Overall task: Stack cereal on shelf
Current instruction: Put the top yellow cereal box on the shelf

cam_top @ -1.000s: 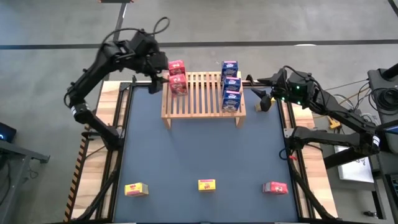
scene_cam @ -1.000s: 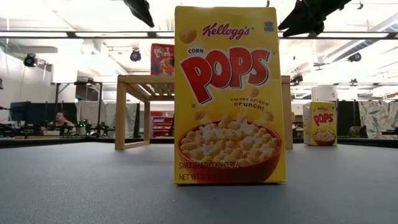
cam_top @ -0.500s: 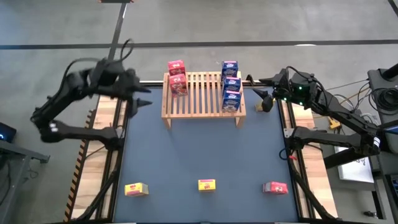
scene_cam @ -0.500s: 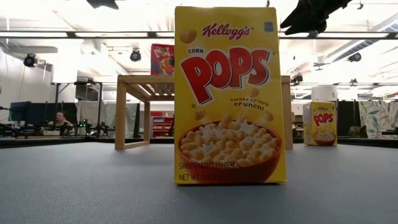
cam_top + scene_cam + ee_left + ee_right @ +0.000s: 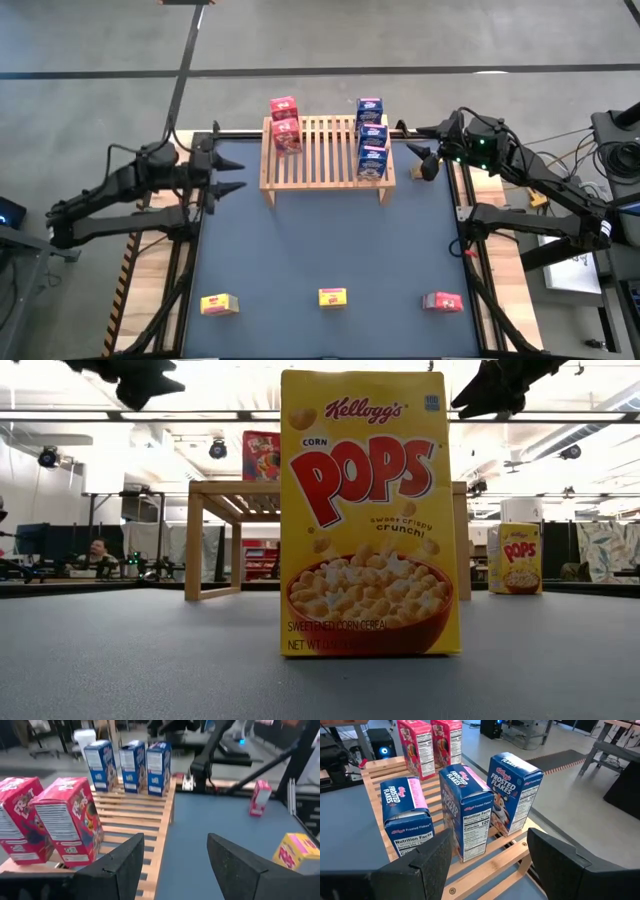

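Grippers both stood empty, fingers apart: left gripper (image 5: 226, 174) beside the shelf (image 5: 325, 152), right gripper (image 5: 425, 158) opposite. Most remaining cereal lay along the near edge; the red box (image 5: 441, 301) sat on the right arm's side.

Pale slatted wood shelf (image 5: 325, 150), glossy printed cardboard cereal boxes (image 5: 470, 810)

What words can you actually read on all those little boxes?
"Kellogg's CORN POPS sweet crispy crunch!" and "SWEETENED CORN CEREAL": front of the near yellow box.
"POPS": the far yellow box.
"FROSTED FLAKES", "Kellogg's Frosted Flakes", "Nutrition Facts": the blue boxes on the shelf.
"FROOT": side of a red box.
Most of the fine print on the boxes is too small to read.
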